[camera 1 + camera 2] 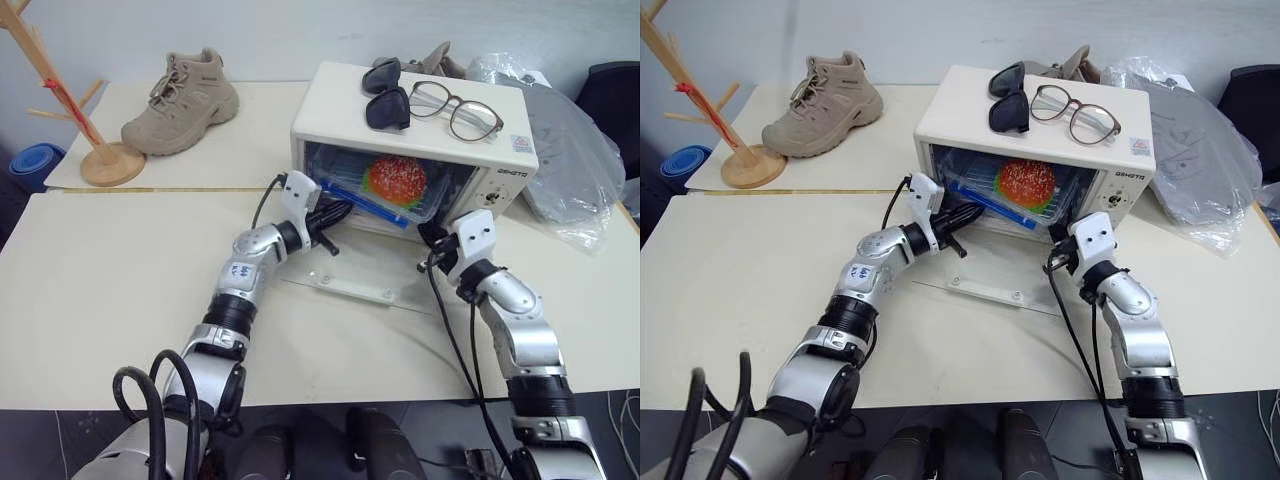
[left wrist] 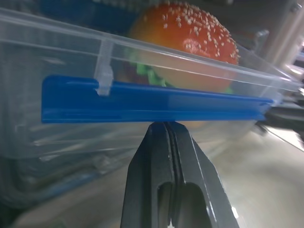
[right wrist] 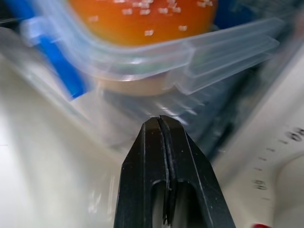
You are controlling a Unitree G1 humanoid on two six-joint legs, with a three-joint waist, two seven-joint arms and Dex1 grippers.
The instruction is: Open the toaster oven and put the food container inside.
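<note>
The cream-white toaster oven [image 1: 330,100] stands at the back of the table with its glass door [image 1: 360,275] dropped flat toward me. The clear food container [image 1: 385,190], with a toy hamburger [image 2: 190,33] inside, sits tilted in the oven's mouth, partly inside. My left gripper [image 1: 335,215] is shut, its tips [image 2: 166,124] against the container's side just under the blue clip [image 2: 152,102]. On the other side my right gripper [image 1: 432,238] is also shut, its tips [image 3: 160,118] at the container's near corner [image 3: 190,71], beside the oven's knob panel.
Dark sunglasses [image 1: 385,95] and clear eyeglasses [image 1: 455,108] lie on the oven's top. A tan boot [image 1: 185,95] and a wooden rack [image 1: 70,100] stand at the back left. A crumpled plastic bag [image 1: 560,140] lies right of the oven.
</note>
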